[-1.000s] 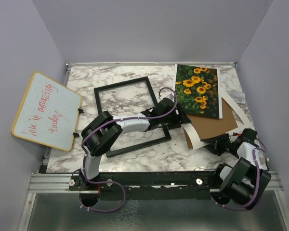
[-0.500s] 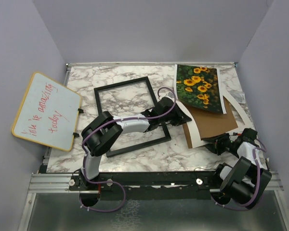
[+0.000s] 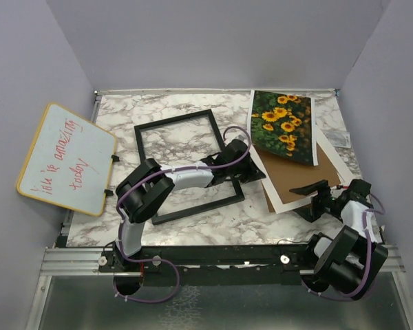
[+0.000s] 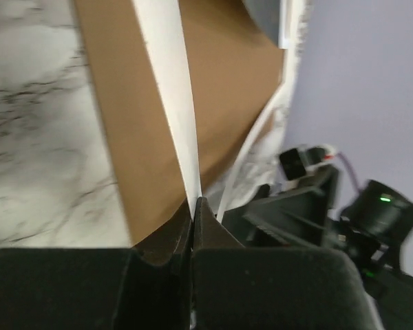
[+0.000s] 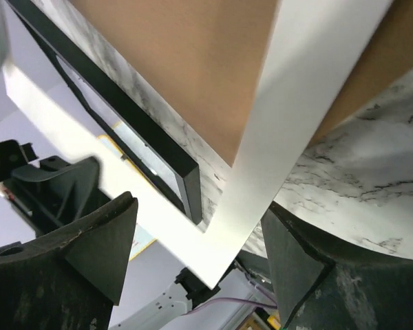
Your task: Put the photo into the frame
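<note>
Step in hand: probably handling the white cardboard mat (image 3: 335, 160) to get at the print; the photo was not yet gripped.
Doing it well: move the mat low and slowly, since the print lay partly on it and could slide off; keep the pinch on the thin edge square.
Left end effector (image 4: 195, 206): clenched on the mat's near-left corner strip.
Right end effector (image 3: 311, 201): spread wide and holding nothing, with the mat's near edge between its fingers.
Marble-patterned tabletop (image 3: 172, 113): one.
Yellow-rimmed whiteboard with red writing (image 3: 65, 158): one, off the left edge.
Thin black rectangular picture frame (image 3: 173, 119): one, flat at centre-left, with no print in it.
Mat: one.
Brown backing board (image 3: 292, 175): one, under the mat.
Rectangular sunflower photo (image 3: 282, 127): one, far right, face up, overlapping mat and board, apart from the frame.
End effectors: two.
</note>
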